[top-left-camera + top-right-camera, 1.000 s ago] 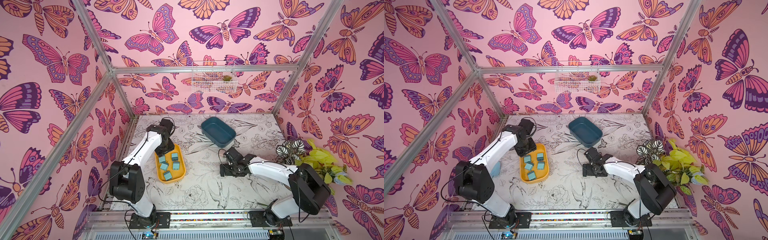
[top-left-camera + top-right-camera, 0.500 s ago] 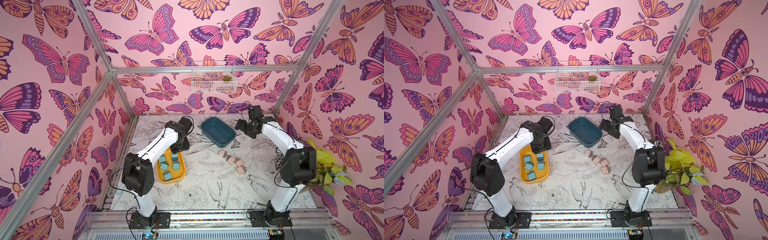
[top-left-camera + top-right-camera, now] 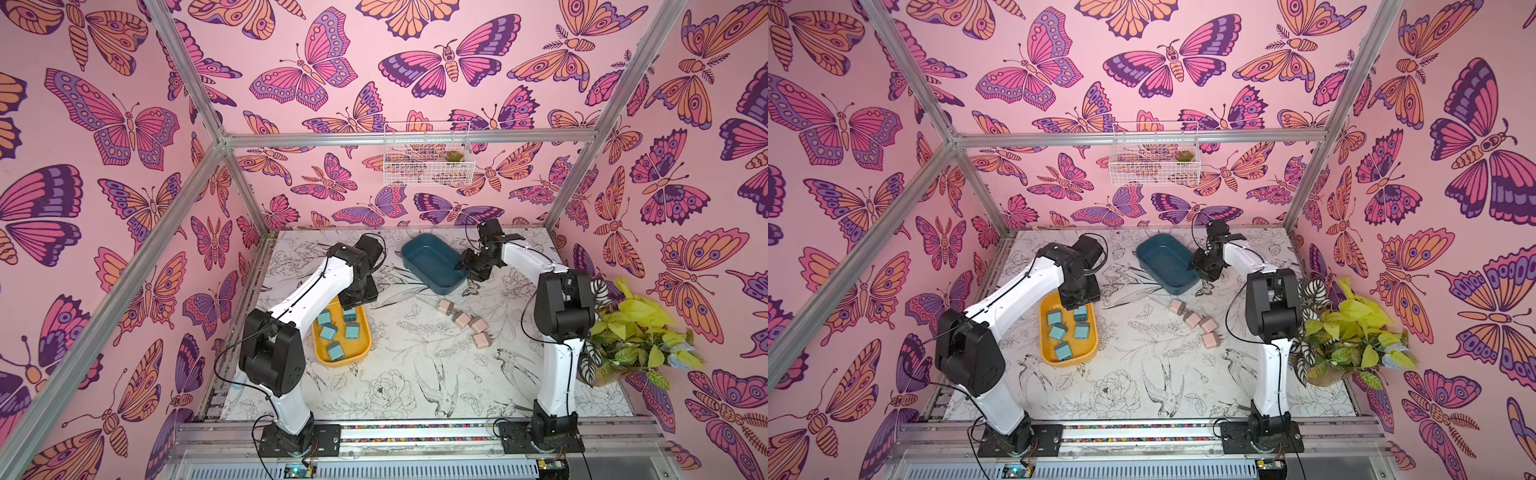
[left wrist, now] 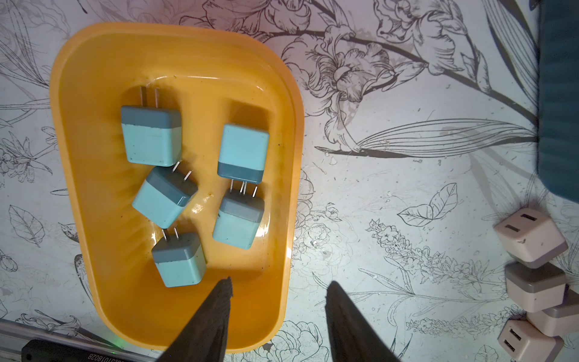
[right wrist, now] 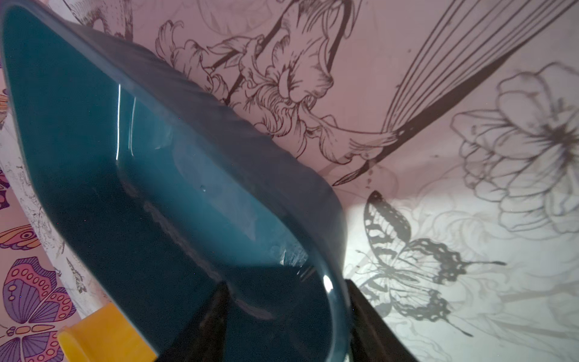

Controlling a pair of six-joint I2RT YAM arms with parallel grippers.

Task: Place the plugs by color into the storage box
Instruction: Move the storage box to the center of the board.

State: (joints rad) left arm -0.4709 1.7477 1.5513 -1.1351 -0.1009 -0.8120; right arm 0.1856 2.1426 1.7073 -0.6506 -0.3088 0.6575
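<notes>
Several teal plugs (image 4: 238,153) lie in the yellow tray (image 4: 291,156), seen in both top views (image 3: 336,328) (image 3: 1065,332). My left gripper (image 4: 279,285) hangs open over the tray's back end (image 3: 357,297), holding nothing. Several pink plugs (image 3: 462,320) (image 3: 1192,319) (image 4: 532,238) sit in a row on the mat. The dark blue storage box (image 3: 428,259) (image 3: 1163,259) (image 5: 156,188) has no plugs in it. My right gripper (image 5: 286,291) (image 3: 471,272) is closing on its right wall, one finger inside and one outside.
A potted plant (image 3: 631,332) stands at the right edge beside the right arm. A white wire basket (image 3: 428,158) hangs on the back wall. The flower-print mat (image 3: 415,374) lies bare in front of the pink plugs.
My right arm swung from the mat's middle back to the blue box and is closing its jaws on the wall. The left arm shifted toward the yellow tray's back end.
</notes>
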